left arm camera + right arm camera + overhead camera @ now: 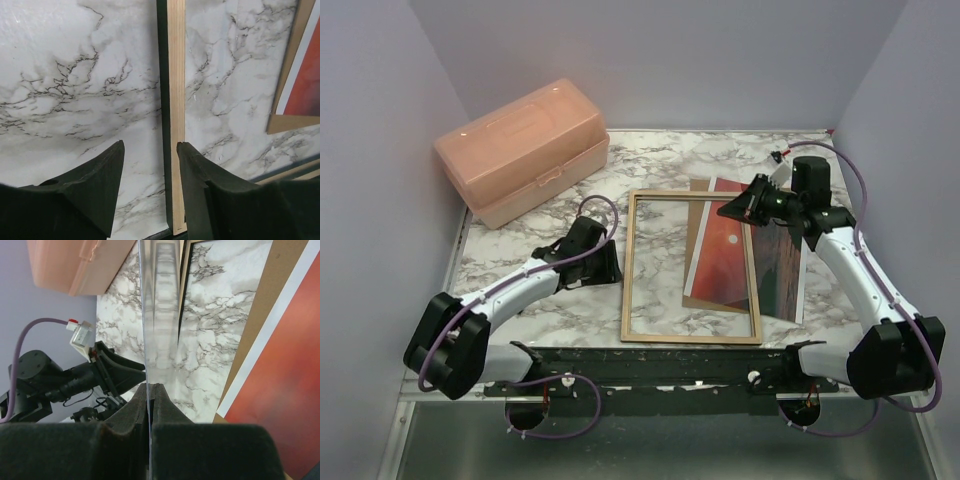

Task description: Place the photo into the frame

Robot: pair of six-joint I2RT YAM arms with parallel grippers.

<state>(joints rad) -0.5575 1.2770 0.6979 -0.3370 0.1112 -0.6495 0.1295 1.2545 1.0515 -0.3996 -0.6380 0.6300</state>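
Observation:
The frame (690, 339) lies tan back up in the middle of the table. Its left rail (176, 100) runs between the fingers of my left gripper (150, 150), which is open, with the rail close to the right finger (192, 170). The photo (725, 250), red-orange with a white border, lies face up on a brown backing board (698, 215) under the frame's right side. It also shows in both wrist views, photo (307, 80) and photo (285, 390). My right gripper (732, 210) is shut on a thin clear pane (160, 305), held on edge above the photo.
A pink plastic toolbox (525, 150) stands at the back left. The pane (778, 275) hardly shows in the top view. Purple walls close in the marble table (520, 235) on three sides.

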